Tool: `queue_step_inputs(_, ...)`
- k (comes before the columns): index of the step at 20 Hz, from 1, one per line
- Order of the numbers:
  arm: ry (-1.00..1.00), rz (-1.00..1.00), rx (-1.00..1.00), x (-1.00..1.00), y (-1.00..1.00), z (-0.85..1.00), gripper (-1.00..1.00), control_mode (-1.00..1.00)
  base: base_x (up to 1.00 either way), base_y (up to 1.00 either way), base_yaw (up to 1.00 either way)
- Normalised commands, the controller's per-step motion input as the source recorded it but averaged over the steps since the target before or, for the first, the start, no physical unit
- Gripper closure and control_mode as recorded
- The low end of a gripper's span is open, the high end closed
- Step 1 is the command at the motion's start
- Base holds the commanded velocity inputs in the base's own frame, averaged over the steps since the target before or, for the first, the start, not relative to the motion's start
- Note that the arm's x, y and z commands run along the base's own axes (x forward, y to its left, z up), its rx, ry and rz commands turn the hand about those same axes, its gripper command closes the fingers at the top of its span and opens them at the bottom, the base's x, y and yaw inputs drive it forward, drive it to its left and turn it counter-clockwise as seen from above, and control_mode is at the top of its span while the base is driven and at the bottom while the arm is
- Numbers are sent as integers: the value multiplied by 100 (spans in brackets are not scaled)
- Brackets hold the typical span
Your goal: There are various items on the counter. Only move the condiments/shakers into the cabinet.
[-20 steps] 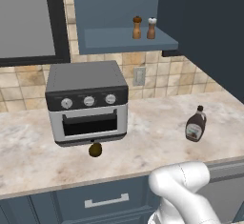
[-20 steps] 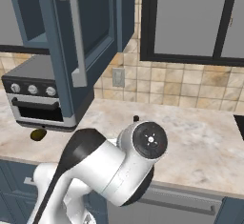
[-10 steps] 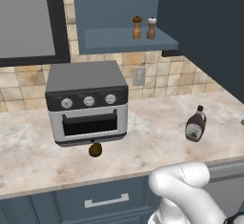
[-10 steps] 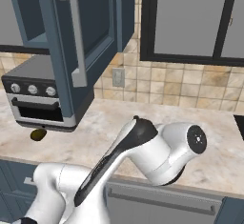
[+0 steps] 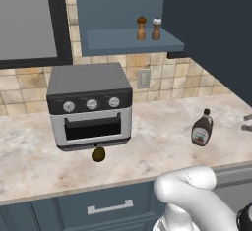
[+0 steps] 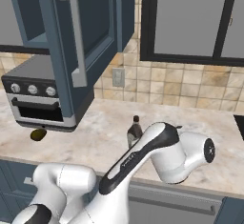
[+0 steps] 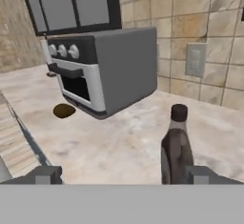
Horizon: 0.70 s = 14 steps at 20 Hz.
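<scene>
The two little wooden shakers, the brown-topped shaker (image 5: 141,28) and the white-topped shaker (image 5: 156,28), stand side by side on the shelf floor of the open cabinet (image 5: 133,41), up on the wall above the toaster oven (image 5: 90,104). So the job left seems to be the syrup bottle (image 5: 202,128), which stands on the tabletop (image 5: 157,141) to the right of the toaster oven, well apart from it. The small round fruit (image 5: 98,154) lies near the front of the toaster oven and should stay where it is. In the hand view the end effector (image 7: 124,175) is low and close to the syrup bottle, with its two tips spread wide and nothing between them. The bottle sits toward the right-hand tip in that view, not in the middle of the gap. To do this step well, the end effector should probably slide over a bit so the bottle's fat lower body is in the middle, then move in level and squeeze gently around the body, not the thin neck. A push from one tip first could knock the bottle over. The bottle stands upright, so its long line runs straight up and down, with the dark cap pointing up. In the left base view its label looks to face the near edge of the tabletop.
</scene>
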Motion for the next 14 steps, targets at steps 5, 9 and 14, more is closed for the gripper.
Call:
queue_step_inputs(5,-20,7,8,3,0,-27,-100,-100,0,0,0)
queue_step_inputs(9,3,0,0,23,0,-12,-100,-100,0,0,0)
queue_step_inputs(14,0,6,0,44,0,-9,-100,-100,0,0,0)
